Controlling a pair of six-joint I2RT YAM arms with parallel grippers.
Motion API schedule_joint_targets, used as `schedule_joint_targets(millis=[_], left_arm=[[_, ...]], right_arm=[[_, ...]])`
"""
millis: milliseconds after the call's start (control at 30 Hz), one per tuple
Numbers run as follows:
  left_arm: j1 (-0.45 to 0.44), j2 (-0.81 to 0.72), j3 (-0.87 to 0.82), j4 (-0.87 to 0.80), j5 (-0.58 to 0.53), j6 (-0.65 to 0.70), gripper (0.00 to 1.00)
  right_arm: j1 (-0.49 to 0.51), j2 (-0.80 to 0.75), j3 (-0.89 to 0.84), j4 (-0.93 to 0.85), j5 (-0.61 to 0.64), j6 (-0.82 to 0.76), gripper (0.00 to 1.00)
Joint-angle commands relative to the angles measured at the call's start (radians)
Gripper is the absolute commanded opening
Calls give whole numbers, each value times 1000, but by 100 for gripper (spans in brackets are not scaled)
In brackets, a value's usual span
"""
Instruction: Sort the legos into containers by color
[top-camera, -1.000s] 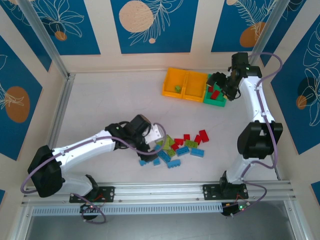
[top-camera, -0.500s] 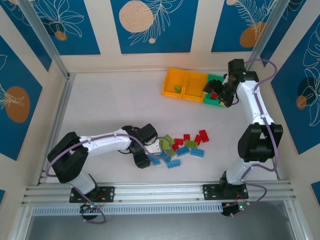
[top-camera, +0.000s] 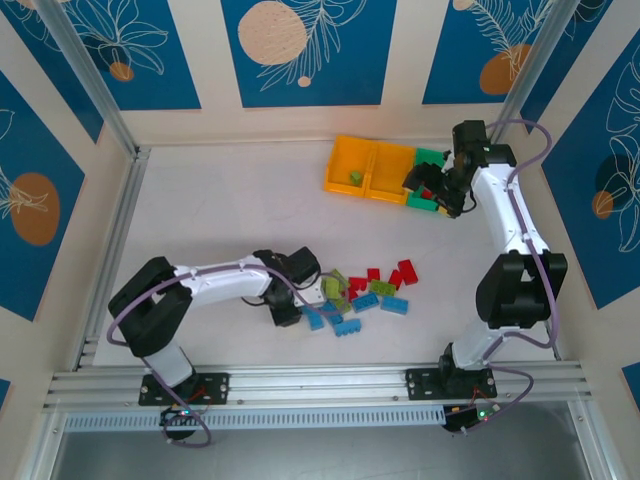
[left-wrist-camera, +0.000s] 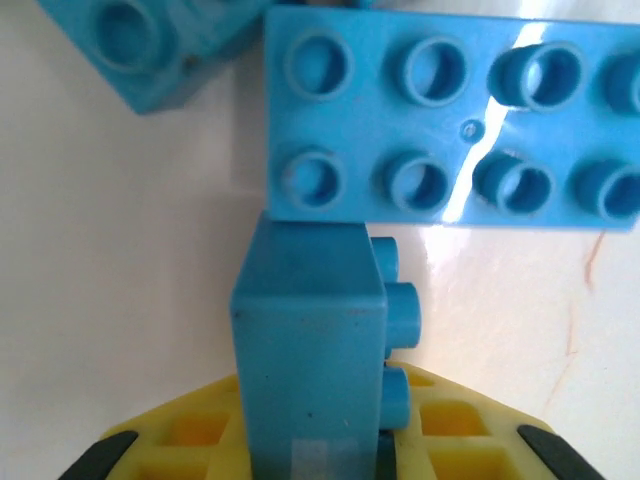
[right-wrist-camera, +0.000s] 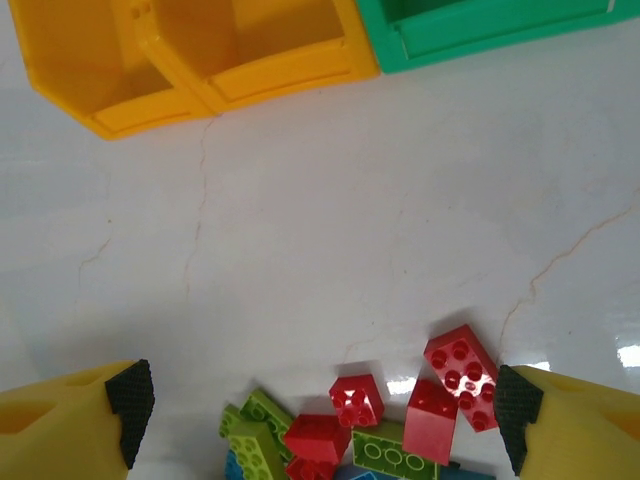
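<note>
Plastic of the light blue brick (left-wrist-camera: 310, 340) looks hard, light and slick, so the left claw (left-wrist-camera: 315, 458) clenches it across opposite faces at the lego pile's (top-camera: 365, 290) edge on the surface (top-camera: 220, 210), while the right claw (right-wrist-camera: 322, 400) hangs released.

**3 bins, 2 arms, legos in 3 colours**

The top view has 3 bins (top-camera: 390, 165) joined in 1 row: 2 orange-yellow bins (top-camera: 345, 160) and 1 green bin (top-camera: 430, 206). 1 lime green lego (top-camera: 355, 177) lies in the far-left orange-yellow bin. The red pieces (top-camera: 430, 188) in the green bin are partly hidden, so their number cannot be told. There are 2 arms, the left arm (top-camera: 215, 278) and the right arm (top-camera: 515, 220). In the loose pile the right wrist view gives 5 red legos (right-wrist-camera: 356, 398) and at least 3 lime green ones. The left wrist view shows 3 light blue legos (left-wrist-camera: 450, 115), 1 of them a flat brick with 8 studs
</note>
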Motion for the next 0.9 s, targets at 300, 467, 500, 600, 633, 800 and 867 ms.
schedule_joint_targets(millis=[300,467,500,600,633,800,867], left_arm=[[36,345,721,228,8,-197,2],[73,656,1158,169,1,-279,0],[81,703,1234,154,-1,-299,0],[104,849,1455,131,-5,-368,0],[111,887,1506,139,-4,-390,2],[126,976,1562,325,-9,-505,10],[133,1029,1615,376,-22,-568,11]], right_arm=[[9,-148,-93,65,-36,148,90],[2,-194,-142,73,-11,176,90],[0,-204,-151,70,-7,178,91],[-7,-246,-198,74,4,186,91],[-10,-258,-216,76,6,192,90],[-14,-307,-273,83,-4,217,90],[-14,-319,-277,71,-6,220,90]])
